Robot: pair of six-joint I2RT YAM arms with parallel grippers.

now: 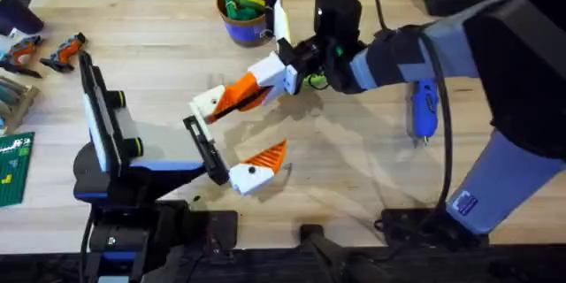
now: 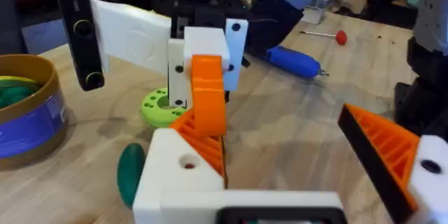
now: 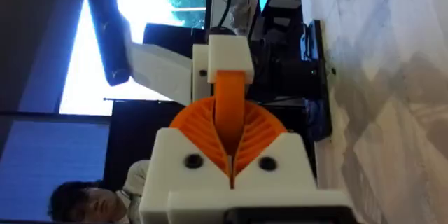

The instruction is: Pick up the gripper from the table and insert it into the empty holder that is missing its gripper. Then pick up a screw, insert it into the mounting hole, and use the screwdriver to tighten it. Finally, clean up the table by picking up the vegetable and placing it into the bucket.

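Observation:
My right gripper (image 1: 240, 98) (image 3: 231, 136) is shut on the orange gripper (image 3: 231, 98) (image 2: 204, 142). That piece sits against the white holder (image 2: 175, 182) (image 1: 207, 103), which is my left arm's own far finger mount. The holder's mounting hole (image 2: 187, 162) has nothing in it. My left gripper (image 1: 258, 129) (image 2: 280, 136) stands open. The dark green vegetable (image 2: 129, 175) lies on the table (image 1: 354, 168) beside the holder. The blue bucket (image 1: 243, 28) (image 2: 35, 126) stands at the back. The blue screwdriver (image 1: 424, 110) (image 2: 294, 61) lies to the right. The screw is out of view.
A lime-green disc (image 2: 157, 108) lies under the right arm. A thin red-handled rod (image 2: 329, 36) lies beyond the screwdriver. A black cylinder (image 1: 336, 9) is part of the right arm. Small tools (image 1: 44, 53) and a green card (image 1: 13, 168) sit at the left edge.

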